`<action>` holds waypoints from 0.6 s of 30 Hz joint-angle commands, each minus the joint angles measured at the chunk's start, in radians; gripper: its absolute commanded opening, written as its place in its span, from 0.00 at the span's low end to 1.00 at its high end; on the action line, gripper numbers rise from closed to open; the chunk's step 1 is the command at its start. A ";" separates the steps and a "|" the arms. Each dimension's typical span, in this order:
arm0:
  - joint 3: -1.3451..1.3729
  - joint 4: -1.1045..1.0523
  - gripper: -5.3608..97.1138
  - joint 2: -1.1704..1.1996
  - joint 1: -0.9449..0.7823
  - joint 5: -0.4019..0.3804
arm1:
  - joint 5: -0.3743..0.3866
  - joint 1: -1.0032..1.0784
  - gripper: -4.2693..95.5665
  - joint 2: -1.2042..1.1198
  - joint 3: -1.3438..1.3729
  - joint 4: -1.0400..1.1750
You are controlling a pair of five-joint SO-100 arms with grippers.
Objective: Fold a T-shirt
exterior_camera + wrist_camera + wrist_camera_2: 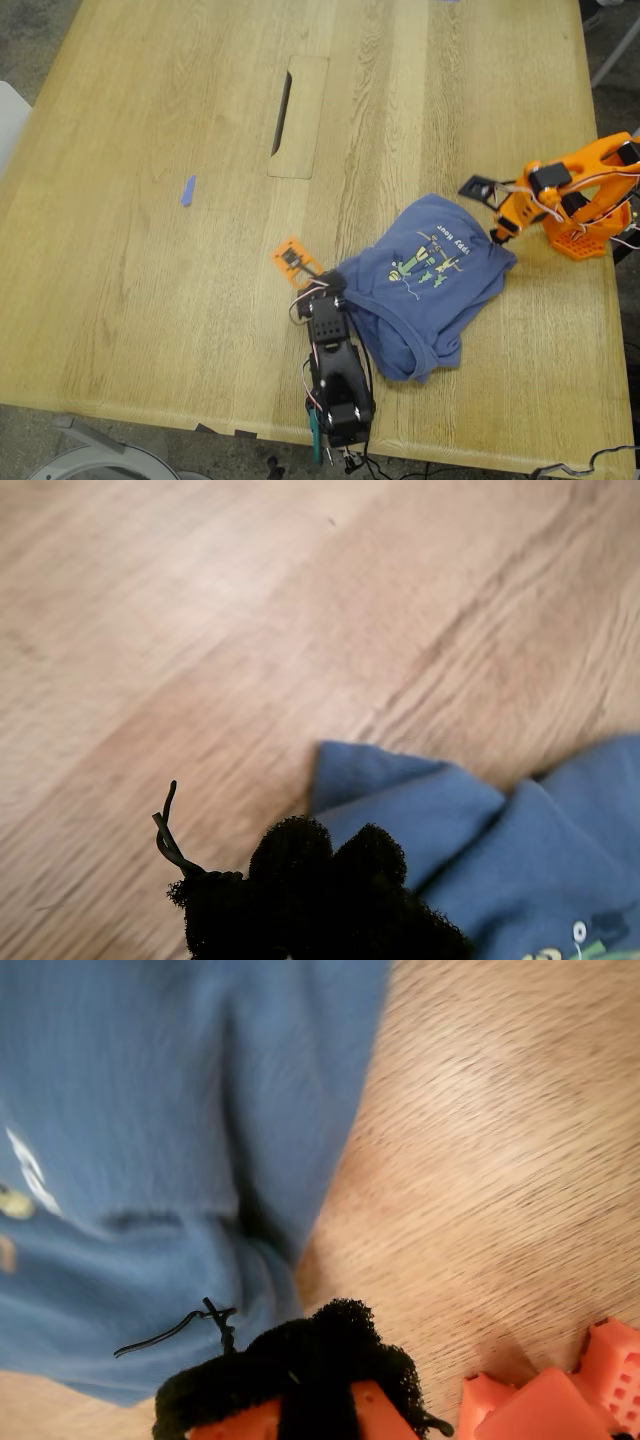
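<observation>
The T-shirt (425, 285) lies crumpled on the wooden table (150, 300), print and white text facing up, toward the exterior view's right. My first gripper (312, 270), on the black arm at that view's bottom, is open. Its orange camera mount juts away from the shirt while the jaws sit at the shirt's near-left edge. In the first wrist view a black foam pad (320, 885) rests beside a folded blue corner (400, 800). My second gripper (483, 211), on the orange arm, is open just off the shirt's right edge, and its foam pad (320, 1355) hangs over the hem (150, 1260).
A tiny blue strip (188, 190) lies on the table toward the exterior view's left. A rectangular cable hatch (298, 115) is set in the tabletop further back. The orange arm's base (585, 228) stands near the table's right edge in the exterior view.
</observation>
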 commanded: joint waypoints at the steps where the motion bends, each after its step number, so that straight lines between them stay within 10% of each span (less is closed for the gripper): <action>1: -0.002 0.066 0.07 0.121 -0.097 0.012 | -0.023 0.117 0.04 0.037 -0.115 0.064; 5: 0.054 0.127 0.11 0.296 -0.219 0.026 | -0.097 0.371 0.04 0.100 -0.127 0.091; 9: 0.183 0.210 0.38 0.704 -0.279 -0.009 | -0.178 0.709 0.04 0.186 -0.025 -0.101; 18: 0.241 0.288 0.12 0.749 -0.629 0.054 | -0.426 1.422 0.04 0.373 0.318 -0.561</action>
